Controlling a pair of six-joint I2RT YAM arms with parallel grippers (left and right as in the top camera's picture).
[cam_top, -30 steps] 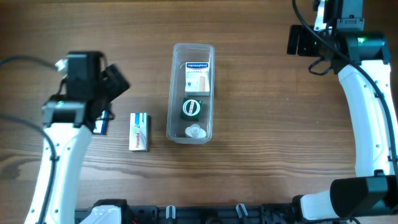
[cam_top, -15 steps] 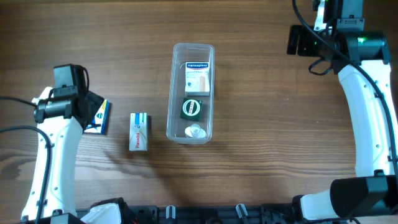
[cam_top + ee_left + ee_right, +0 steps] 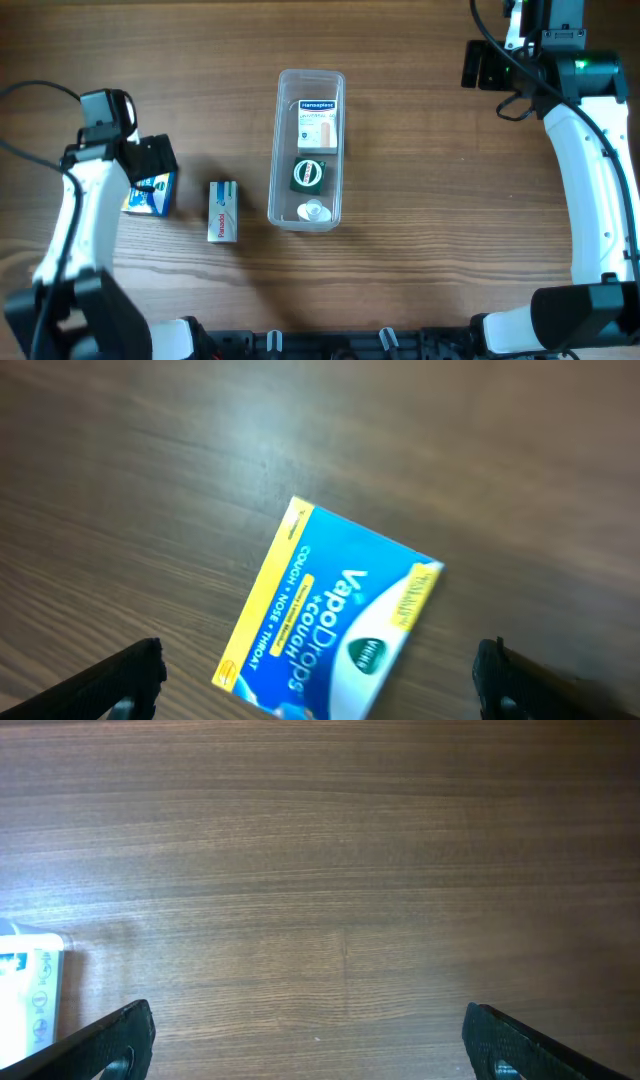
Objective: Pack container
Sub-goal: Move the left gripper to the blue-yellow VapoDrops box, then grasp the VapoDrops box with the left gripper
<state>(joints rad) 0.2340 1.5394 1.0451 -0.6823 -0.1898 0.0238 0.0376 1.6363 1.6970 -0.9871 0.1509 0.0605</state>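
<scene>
The clear plastic container (image 3: 277, 140) lies lengthwise at the table's middle. It holds a plaster box (image 3: 318, 124), a square green box (image 3: 308, 174) and a small white cap (image 3: 314, 211). A white Panadol box (image 3: 223, 210) lies left of it. A blue and yellow VapoDrops box (image 3: 152, 195) (image 3: 330, 622) lies further left. My left gripper (image 3: 320, 680) is open above the VapoDrops box, fingers on either side of it and apart from it. My right gripper (image 3: 320, 1040) is open and empty over bare wood at the far right.
A corner of the plaster box inside the container shows at the left edge of the right wrist view (image 3: 25, 995). The table is dark brown wood (image 3: 430, 220).
My left arm swung left and back, uncovering the VapoDrops box, and now hovers over it. The box has not moved on the table. The right arm has not moved.
</scene>
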